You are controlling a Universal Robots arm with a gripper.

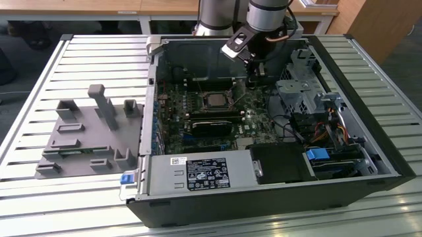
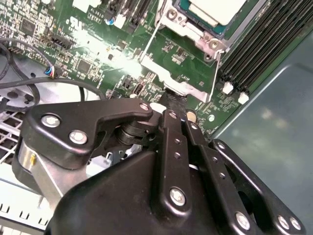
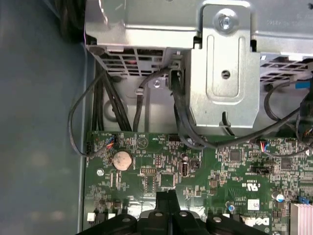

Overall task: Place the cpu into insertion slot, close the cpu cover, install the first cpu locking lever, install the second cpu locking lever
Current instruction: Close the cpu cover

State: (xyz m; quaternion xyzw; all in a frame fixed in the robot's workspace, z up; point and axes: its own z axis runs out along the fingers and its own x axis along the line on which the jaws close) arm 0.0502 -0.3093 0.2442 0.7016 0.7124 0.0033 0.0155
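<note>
one open computer case (image 1: 264, 205) centre right of the exterior view, one cpu (image 1: 215, 100) mid-frame, one silver-grey power-supply box (image 1: 201, 174) low centre, one grey fixture (image 1: 86, 138) at left, one gripper (image 1: 258, 73) upper centre, one coin battery (image 3: 122, 159), perhaps four memory strips (image 2: 259, 54)

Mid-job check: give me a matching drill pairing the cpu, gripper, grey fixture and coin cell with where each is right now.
Things:
1. cpu
2. gripper
3. grey fixture
4. coin cell

Places:
a. on the slatted table, outside the computer case, at the exterior view's left
b. near the green board's edge, close to black cables
c. in the insertion slot
d. hanging inside the case, above the board

Pairs: 1-c, 2-d, 3-a, 4-b
</note>
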